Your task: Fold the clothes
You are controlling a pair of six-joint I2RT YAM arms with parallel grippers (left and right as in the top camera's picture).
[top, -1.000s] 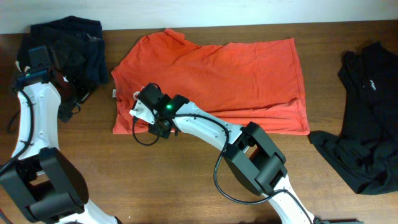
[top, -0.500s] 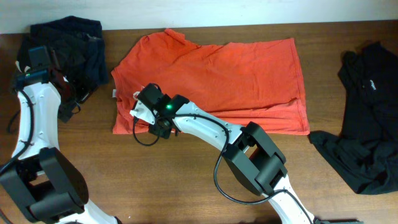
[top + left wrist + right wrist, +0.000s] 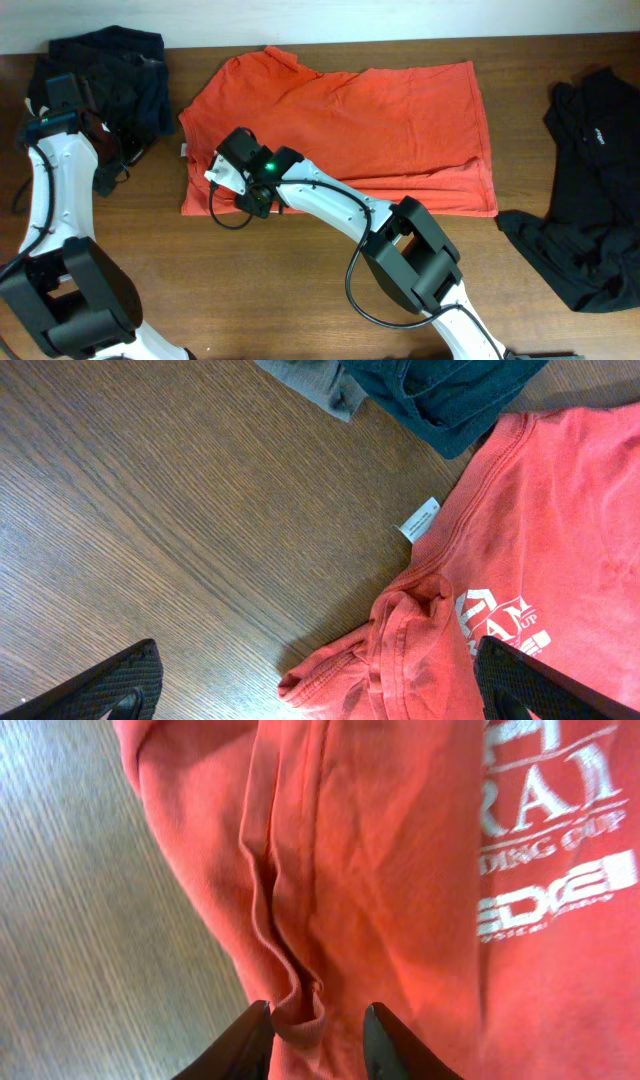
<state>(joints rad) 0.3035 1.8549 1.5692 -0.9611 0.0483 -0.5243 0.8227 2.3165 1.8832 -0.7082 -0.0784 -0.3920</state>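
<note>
Light is even and soft from overhead; the table shows no glare, only faint shadow beneath the right arm; the black garment reads as near-featureless dark; left wrist view sharp, wood grain crisp; right wrist view softer, T-shirt weave smeared, right gripper tips blurred at the frame edge.

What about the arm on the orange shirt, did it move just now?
Yes. The right gripper crept up and left in the picture, toward the T-shirt and its white tag.
</note>
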